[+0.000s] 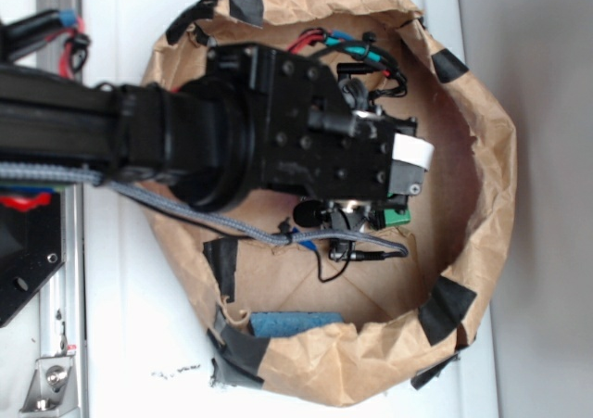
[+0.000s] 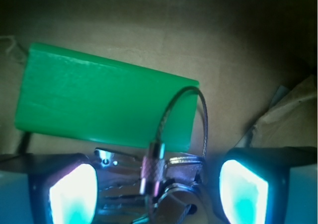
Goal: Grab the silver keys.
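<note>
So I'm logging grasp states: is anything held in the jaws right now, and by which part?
Nothing is clamped yet. The gripper is open, its jaws either side of the silver keys, beside the green block.

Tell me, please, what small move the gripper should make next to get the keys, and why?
Probably close the gripper now. In the wrist view the silver keys lie between the two glowing fingers, with a gap on each side, and their wire ring loops over the edge of the green block. The block lies beyond the fingertips, so closing should catch only the keys.
</note>
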Controlling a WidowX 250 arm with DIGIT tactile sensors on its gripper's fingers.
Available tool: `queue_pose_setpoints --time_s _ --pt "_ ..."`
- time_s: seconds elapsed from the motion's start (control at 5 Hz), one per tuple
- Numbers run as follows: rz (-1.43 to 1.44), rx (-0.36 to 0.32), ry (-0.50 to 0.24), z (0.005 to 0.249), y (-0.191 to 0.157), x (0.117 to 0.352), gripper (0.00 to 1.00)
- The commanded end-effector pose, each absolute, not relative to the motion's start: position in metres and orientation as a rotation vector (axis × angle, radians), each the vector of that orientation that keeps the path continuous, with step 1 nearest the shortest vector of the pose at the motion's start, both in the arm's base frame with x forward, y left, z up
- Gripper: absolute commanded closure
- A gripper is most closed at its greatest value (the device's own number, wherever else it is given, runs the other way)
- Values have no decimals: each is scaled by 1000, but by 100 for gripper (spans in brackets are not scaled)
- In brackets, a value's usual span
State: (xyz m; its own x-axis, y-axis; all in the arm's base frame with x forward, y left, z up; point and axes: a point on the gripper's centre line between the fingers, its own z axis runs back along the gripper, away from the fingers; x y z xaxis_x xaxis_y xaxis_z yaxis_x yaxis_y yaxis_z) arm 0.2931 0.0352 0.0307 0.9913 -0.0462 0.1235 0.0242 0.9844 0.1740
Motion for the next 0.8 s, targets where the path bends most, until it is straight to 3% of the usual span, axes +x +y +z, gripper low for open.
queue_pose_setpoints --time_s 0.0,0.2,0.6 --pt "-55 242 -183 36 26 311 0" --pt "-39 217 -160 35 27 314 100" --pt "-38 227 -158 35 28 315 100"
